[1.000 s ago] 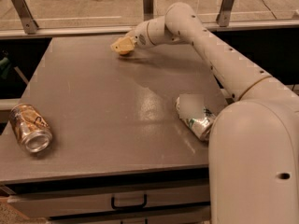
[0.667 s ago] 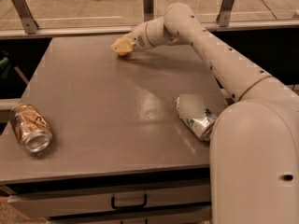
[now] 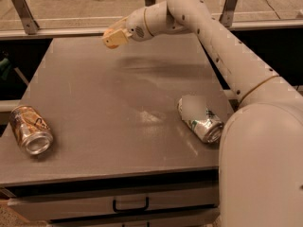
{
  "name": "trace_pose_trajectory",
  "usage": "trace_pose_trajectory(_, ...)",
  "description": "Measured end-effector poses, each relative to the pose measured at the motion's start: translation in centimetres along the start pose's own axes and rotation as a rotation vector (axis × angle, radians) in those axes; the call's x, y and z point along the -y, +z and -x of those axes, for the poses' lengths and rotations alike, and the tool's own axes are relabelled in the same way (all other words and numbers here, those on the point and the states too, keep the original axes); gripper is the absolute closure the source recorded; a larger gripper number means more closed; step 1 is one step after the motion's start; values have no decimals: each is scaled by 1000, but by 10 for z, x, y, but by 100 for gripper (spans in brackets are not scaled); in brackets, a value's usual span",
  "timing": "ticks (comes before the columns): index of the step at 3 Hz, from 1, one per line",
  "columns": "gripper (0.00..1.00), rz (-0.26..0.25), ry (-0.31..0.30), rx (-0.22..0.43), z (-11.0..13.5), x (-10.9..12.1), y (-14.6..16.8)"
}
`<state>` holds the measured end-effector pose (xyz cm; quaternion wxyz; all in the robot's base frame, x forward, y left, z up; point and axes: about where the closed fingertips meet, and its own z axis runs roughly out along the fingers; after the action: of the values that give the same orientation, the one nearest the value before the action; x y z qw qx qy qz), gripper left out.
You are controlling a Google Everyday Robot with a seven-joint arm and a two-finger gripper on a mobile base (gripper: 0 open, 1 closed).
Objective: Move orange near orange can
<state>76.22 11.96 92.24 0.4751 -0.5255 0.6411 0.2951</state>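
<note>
My gripper (image 3: 113, 38) is at the table's far edge, left of centre, raised a little above the top. It is shut on the orange (image 3: 111, 37), which shows only as a small yellow-orange lump at its tip. The orange can (image 3: 30, 129), brownish-orange and gold with white curves, lies on its side at the table's front left corner, its silver top facing the front. It is far from the gripper, across the table to the front left.
A silver-white can with green markings (image 3: 200, 119) lies on its side at the front right, close to my arm's base (image 3: 260, 164). The grey table (image 3: 109, 108) has a drawer with a handle (image 3: 130, 205) below its front edge. A railing (image 3: 57, 25) runs behind.
The gripper has risen off the table's far edge and shifted slightly left with the orange in it. Both cans lie where they were.
</note>
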Motion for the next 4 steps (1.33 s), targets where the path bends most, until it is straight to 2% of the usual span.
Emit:
trace_pose_trajectory(1,100,144,-108,51,44,-44,-8)
trace_pose_trajectory(3,100,207,-104,27,38,-60,-2)
trace_pose_trajectory(4,100,279,-71,8,28,-90,3)
